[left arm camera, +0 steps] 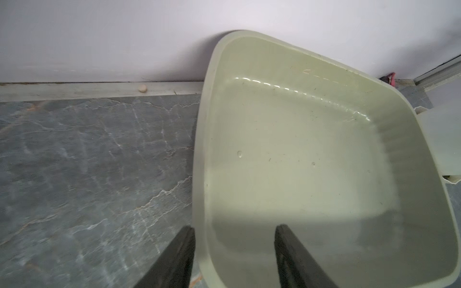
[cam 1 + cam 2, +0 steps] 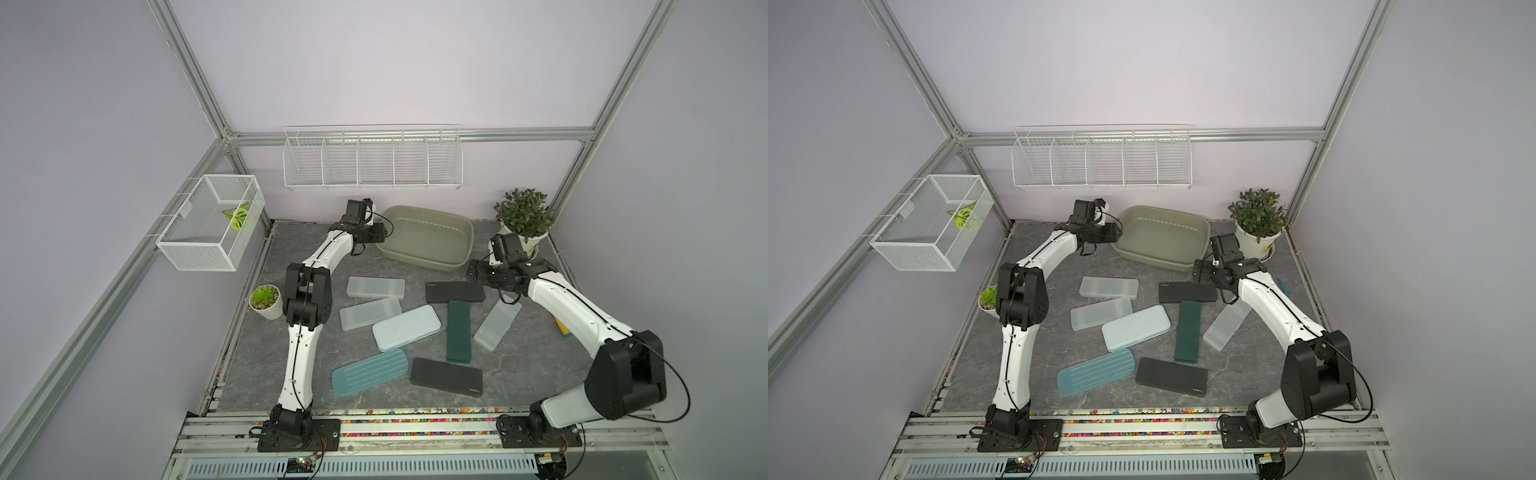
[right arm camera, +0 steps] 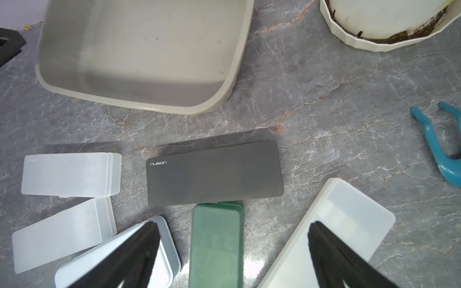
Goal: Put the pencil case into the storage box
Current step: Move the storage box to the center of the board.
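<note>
Against the storage box (image 2: 419,258) at its end nearer the left arm, the left gripper (image 1: 234,228) hangs with fingers parted astride the wall (nothing pinched), while just in front of the box the right gripper (image 2: 471,273) gapes empty by the black Nusign pencil case (image 3: 214,172), which lies flat on the grey marbled tabletop (image 2: 519,374).

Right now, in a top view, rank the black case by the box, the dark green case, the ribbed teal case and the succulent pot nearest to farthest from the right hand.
From the right hand:
1. black case, right beside it.
2. dark green case, mid-table.
3. ribbed teal case, front left.
4. succulent pot, left edge.
</note>
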Motion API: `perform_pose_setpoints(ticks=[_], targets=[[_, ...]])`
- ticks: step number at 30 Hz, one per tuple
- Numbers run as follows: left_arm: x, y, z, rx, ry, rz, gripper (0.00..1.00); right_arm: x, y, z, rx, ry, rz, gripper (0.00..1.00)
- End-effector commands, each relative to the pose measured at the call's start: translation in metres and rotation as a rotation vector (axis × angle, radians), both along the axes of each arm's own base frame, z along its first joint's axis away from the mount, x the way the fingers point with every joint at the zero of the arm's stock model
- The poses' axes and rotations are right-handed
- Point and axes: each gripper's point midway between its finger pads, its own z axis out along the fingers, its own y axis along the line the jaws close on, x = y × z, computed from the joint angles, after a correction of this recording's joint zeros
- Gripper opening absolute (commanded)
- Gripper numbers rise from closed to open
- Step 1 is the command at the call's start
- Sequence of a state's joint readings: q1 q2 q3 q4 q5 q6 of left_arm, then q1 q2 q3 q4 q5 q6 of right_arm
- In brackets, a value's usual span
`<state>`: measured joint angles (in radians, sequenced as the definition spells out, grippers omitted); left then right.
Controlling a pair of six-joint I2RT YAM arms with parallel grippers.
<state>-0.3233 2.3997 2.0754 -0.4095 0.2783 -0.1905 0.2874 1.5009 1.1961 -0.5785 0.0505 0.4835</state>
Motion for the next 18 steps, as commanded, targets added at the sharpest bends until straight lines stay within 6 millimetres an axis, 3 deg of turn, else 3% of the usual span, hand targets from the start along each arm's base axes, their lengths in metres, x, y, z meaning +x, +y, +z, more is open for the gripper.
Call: perform_pose_setpoints(ticks=[1, 8, 12, 13, 15, 18], targets=[[-0.001, -0.012, -0.011, -0.012, 0.028, -0.010, 0.54, -0.007, -0.001, -0.002, 0.016, 0.029, -0.015, 0.97], [-0.001, -0.003, -0.038, 0.056, 0.058, 0.018, 0.33, -0.011, -0.003, -0.001, 0.009, 0.042, -0.027, 0.97], [-0.001, 0.007, -0.040, 0.112, 0.054, 0.043, 0.32, -0.015, -0.005, 0.000, 0.005, 0.048, -0.034, 0.97], [-0.001, 0.009, -0.037, 0.122, 0.051, 0.050, 0.36, -0.015, -0.006, 0.000, 0.003, 0.048, -0.035, 0.97], [-0.001, 0.012, -0.025, 0.134, 0.027, 0.054, 0.52, -0.017, -0.008, -0.001, -0.002, 0.051, -0.040, 0.97], [-0.003, 0.012, 0.000, 0.135, -0.014, 0.040, 0.64, -0.018, -0.008, -0.003, -0.002, 0.060, -0.041, 0.98]])
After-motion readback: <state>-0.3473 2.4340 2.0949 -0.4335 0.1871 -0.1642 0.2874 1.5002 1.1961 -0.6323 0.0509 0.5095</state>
